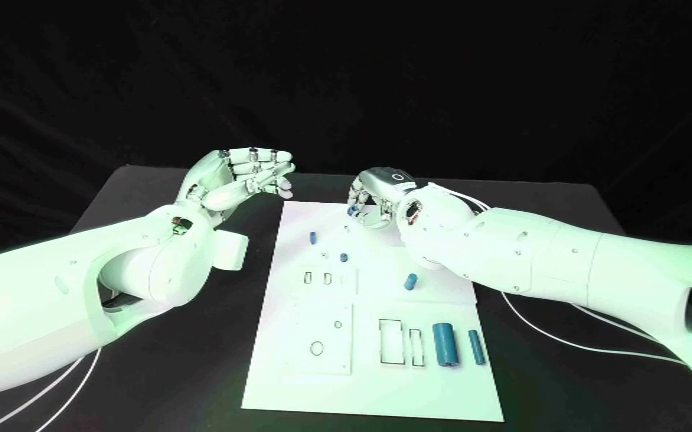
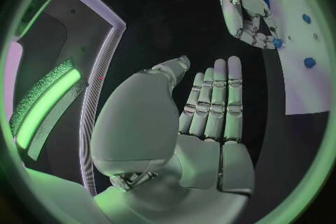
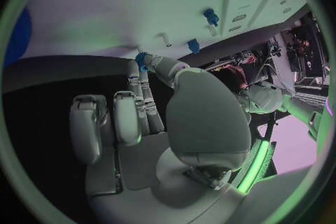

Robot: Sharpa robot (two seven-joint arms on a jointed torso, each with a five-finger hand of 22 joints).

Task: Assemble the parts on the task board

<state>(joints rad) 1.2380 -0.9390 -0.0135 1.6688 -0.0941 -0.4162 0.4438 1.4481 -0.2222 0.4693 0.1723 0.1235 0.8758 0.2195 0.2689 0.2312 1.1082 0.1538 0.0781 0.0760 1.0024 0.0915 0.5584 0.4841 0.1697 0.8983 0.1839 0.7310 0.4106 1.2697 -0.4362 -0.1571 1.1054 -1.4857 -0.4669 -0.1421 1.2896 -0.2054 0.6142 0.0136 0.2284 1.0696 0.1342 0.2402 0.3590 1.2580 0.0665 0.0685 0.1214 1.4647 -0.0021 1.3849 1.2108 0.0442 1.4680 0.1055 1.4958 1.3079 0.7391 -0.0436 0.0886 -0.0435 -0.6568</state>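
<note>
1. Fingertips (image 3: 145, 60) of the right hand (image 1: 381, 195) pinch a small blue plastic peg (image 1: 353, 210) over the far edge of the white rectangular task board (image 1: 289, 372).
2. Left hand (image 1: 242, 178) hovers left of the board, fingers loosely curled, holding nothing.
3. Peg looks light, stiff and smooth; best gripped across its sides.

Setting reads as a robotics lab test bench. A black table (image 1: 173, 392) carries a white task board (image 1: 378, 372) with cut-out slots and small blue parts (image 1: 446, 343), and black cloth (image 1: 346, 52) closes off the whole far side as a plain backdrop. White cables (image 1: 577, 314) trail across the table on the right, and the right wrist view shows exposed wiring and electronics (image 3: 252, 56) beyond the board's edge.
</note>
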